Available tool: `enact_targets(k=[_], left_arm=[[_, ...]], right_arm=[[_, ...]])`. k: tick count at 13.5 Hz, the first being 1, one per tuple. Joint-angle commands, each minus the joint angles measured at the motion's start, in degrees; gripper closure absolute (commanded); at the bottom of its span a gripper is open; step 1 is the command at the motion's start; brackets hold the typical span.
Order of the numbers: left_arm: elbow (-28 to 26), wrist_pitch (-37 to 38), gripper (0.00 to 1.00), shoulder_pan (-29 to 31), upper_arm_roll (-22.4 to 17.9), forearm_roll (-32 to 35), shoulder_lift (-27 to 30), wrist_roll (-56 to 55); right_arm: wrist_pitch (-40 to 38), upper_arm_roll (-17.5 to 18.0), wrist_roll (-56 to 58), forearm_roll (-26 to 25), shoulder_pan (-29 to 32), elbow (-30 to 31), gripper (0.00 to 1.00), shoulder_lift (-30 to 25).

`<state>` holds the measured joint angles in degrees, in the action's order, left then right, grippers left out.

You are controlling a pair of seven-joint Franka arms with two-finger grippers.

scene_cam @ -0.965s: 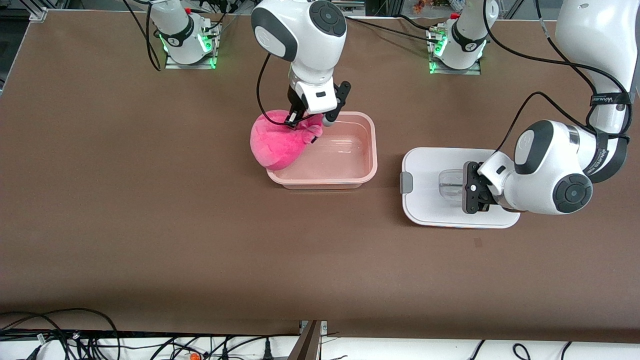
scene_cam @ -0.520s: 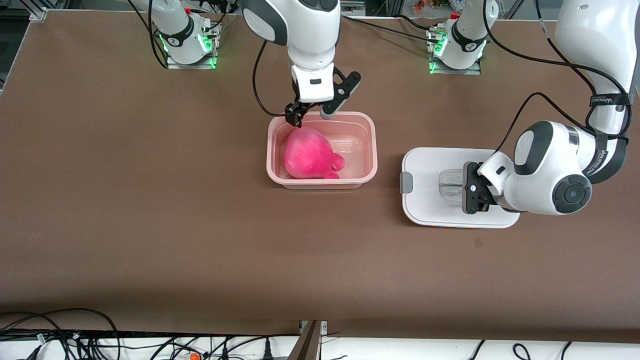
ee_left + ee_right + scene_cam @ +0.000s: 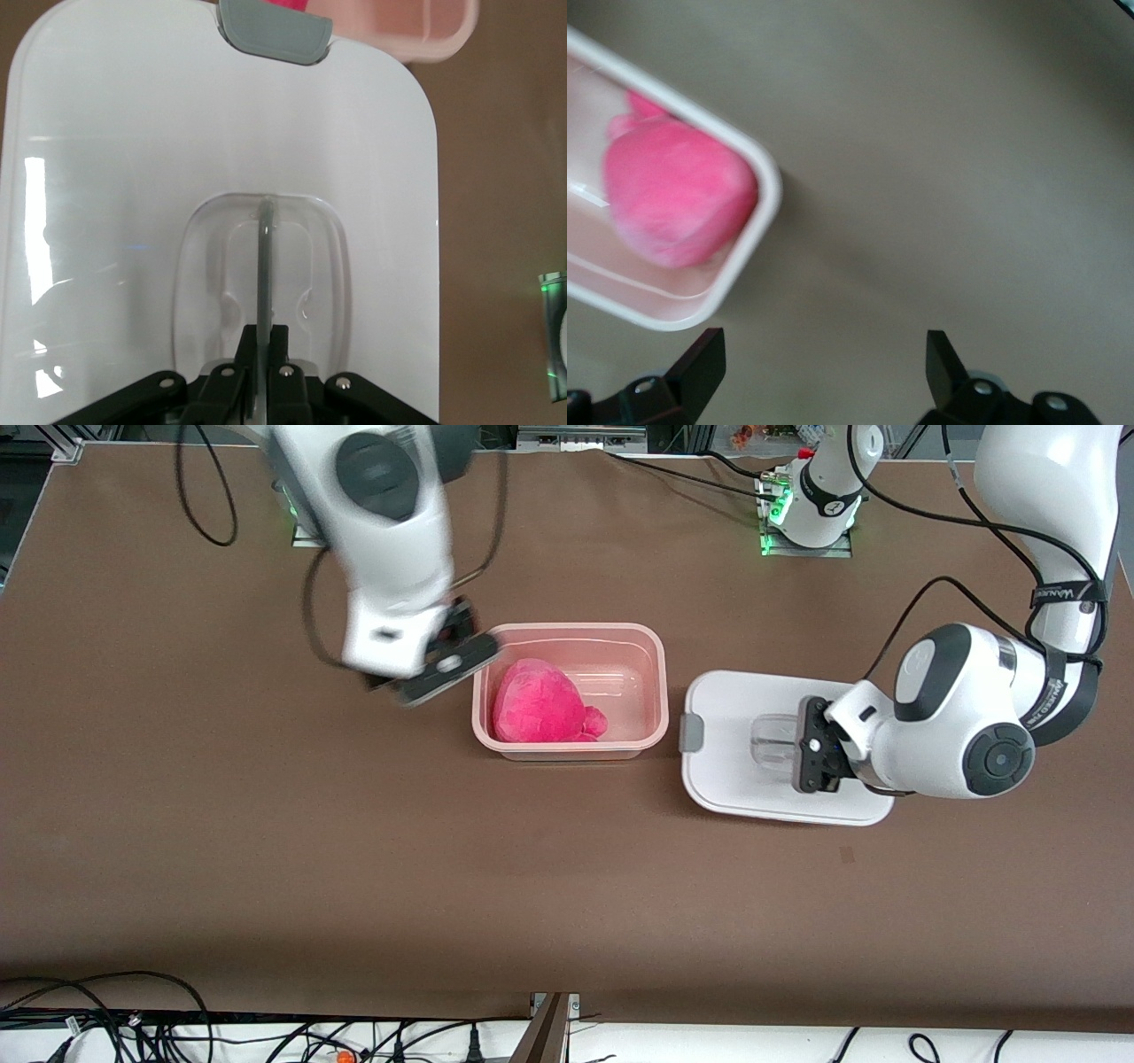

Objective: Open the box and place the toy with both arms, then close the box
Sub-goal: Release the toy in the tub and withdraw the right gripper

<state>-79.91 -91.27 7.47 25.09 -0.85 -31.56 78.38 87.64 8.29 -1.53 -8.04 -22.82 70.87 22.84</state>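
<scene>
Right claw (image 3: 425, 677) open beside box (image 3: 660, 682), toy (image 3: 536, 701) inside

Both arms are built of glossy white rounded shells with dark grey to black round caps on the joints. The left arm (image 3: 961, 722) carries a black strap with small white lettering around its upper link, and black cables loop along it down to the wrist. The right arm (image 3: 390, 540) has the same white casing, a dark round cap and black cables trailing from it. Each base glows with green lights, with a small red part on top. The left tool (image 3: 261, 390) is black, with bright screw heads on its fingers (image 3: 275, 350); the right tool (image 3: 824, 363) shows black wedge-shaped fingertips (image 3: 700, 363) with similar screws.
</scene>
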Motion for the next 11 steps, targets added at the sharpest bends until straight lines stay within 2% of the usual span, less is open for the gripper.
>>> enact_targets(k=[1,4,5,9,11], left_arm=[[6.9,6.3,1.0,-0.8,3.4,-2.2,0.1,-2.0],[7.0,6.0,1.0,-1.6,5.2,-10.0,-0.3,-7.5],[7.0,5.6,1.0,-3.9,5.1,-11.9,-0.5,-8.7],[6.6,0.3,1.0,-14.0,4.3,-11.3,-2.4,-18.8],[6.6,-2.5,1.0,-19.0,3.6,-8.3,-3.2,-25.0]], right_arm=[[-1.3,-5.4,0.5,6.9,6.5,-0.2,0.0,-1.0],[-1.9,-5.9,0.6,7.7,13.5,-0.1,0.0,-1.1],[-2.6,-6.0,0.7,8.0,15.2,-0.1,0.0,-1.4],[-4.5,-7.4,0.7,7.6,19.4,-0.1,0.0,-1.5],[-4.9,-8.2,0.7,7.6,21.2,0.0,0.0,-2.4]])
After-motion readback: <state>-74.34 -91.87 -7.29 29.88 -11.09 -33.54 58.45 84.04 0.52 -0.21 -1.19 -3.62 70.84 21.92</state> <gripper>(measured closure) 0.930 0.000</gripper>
